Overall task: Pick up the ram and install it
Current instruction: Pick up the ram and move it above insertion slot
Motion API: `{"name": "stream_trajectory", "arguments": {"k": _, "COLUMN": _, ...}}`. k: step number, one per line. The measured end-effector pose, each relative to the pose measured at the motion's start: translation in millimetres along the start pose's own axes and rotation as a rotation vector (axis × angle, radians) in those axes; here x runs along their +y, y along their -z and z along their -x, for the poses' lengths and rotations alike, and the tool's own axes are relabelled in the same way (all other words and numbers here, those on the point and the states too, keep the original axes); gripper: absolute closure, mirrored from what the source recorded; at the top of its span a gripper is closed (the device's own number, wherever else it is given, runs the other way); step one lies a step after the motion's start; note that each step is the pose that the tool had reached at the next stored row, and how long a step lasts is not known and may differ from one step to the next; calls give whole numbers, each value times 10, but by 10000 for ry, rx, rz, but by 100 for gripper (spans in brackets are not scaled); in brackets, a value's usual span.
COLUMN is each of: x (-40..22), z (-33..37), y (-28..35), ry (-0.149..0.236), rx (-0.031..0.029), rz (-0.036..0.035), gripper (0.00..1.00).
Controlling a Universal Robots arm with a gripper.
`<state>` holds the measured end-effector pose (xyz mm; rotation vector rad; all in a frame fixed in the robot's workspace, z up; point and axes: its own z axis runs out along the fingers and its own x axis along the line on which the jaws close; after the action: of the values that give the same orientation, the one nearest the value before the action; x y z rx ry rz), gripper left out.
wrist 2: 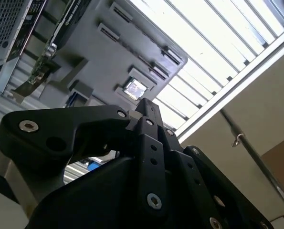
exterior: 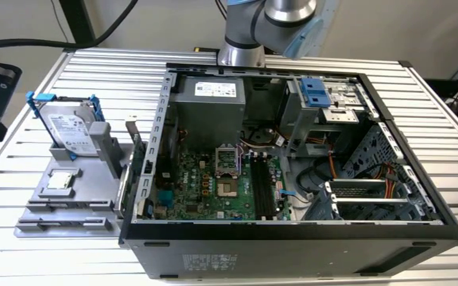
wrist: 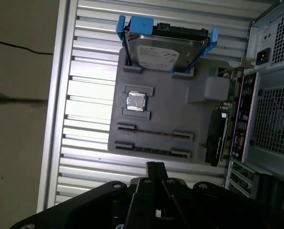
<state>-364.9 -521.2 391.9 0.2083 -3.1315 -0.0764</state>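
The ram is in view. My gripper (wrist: 155, 168) hangs high over the grey holder tray (wrist: 180, 114), near its two long slots (wrist: 153, 132), where the ram sticks appear as thin dark lines between end brackets. Its fingers (wrist 2: 149, 106) are shut together with nothing between them. In the exterior view the tray (exterior: 90, 187) lies to the left of the open computer case (exterior: 293, 235). Black memory slots (exterior: 262, 186) run along the green motherboard inside the case.
A silver hard drive in a blue frame (wrist: 163, 52) stands at the tray's far end, and a small square processor chip (wrist: 136, 101) sits mid-tray. The arm's base (exterior: 281, 21) is behind the case. The case's rear panel (wrist: 270, 95) borders the tray. A slatted aluminium table (exterior: 443, 125) carries everything.
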Motion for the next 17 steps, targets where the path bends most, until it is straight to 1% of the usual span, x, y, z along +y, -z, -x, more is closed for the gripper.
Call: {"name": "stream_trajectory", "arguments": {"k": 17, "x": 0, "z": 0, "y": 1, "ry": 3059, "rx": 150, "rz": -10, "gripper": 100}}
